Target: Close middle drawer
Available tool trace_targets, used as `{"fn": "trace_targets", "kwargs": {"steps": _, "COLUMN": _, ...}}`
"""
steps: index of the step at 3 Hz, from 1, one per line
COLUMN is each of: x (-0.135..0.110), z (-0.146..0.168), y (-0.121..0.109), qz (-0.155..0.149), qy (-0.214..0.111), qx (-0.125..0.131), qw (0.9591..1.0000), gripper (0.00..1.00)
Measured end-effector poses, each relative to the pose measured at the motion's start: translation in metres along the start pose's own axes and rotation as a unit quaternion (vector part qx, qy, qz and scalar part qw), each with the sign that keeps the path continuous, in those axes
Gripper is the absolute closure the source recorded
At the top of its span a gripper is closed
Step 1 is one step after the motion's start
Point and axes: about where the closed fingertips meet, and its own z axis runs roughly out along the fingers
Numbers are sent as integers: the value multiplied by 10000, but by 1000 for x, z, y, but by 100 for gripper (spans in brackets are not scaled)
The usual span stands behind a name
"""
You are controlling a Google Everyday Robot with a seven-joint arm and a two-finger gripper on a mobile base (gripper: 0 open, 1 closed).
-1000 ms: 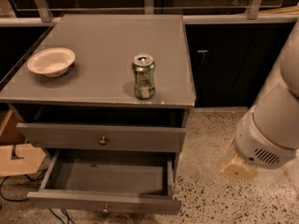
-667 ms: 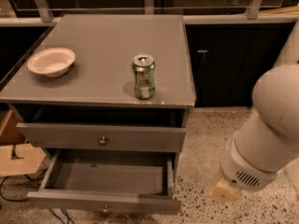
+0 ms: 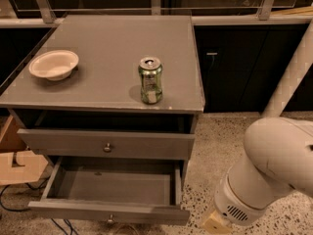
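One matte grey middle drawer [image 3: 113,187], round metal knob [image 3: 111,219], stands open; gripper [image 3: 217,224] at 4 o'clock (grip: cannot tell).

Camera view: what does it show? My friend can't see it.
The middle drawer of a grey cabinet is pulled wide open. The robot's gripper hangs low to the drawer's right. A white bowl and a green can sit on top.

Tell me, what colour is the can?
The can is green with a silver top, camera view; the gripper sits low, right of the cabinet.
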Motion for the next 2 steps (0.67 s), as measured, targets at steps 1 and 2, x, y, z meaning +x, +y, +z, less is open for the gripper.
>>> {"fn": "trace_targets", "kwargs": {"steps": 1, "x": 0, "z": 0, "y": 0, "qz": 0, "qy": 0, "qx": 0, "qw": 10000, "gripper": 100}}
{"fn": "trace_targets", "kwargs": {"steps": 2, "x": -2, "z": 27, "y": 0, "qz": 73, "qy": -64, "qx": -156, "qw": 9998, "gripper": 100}}
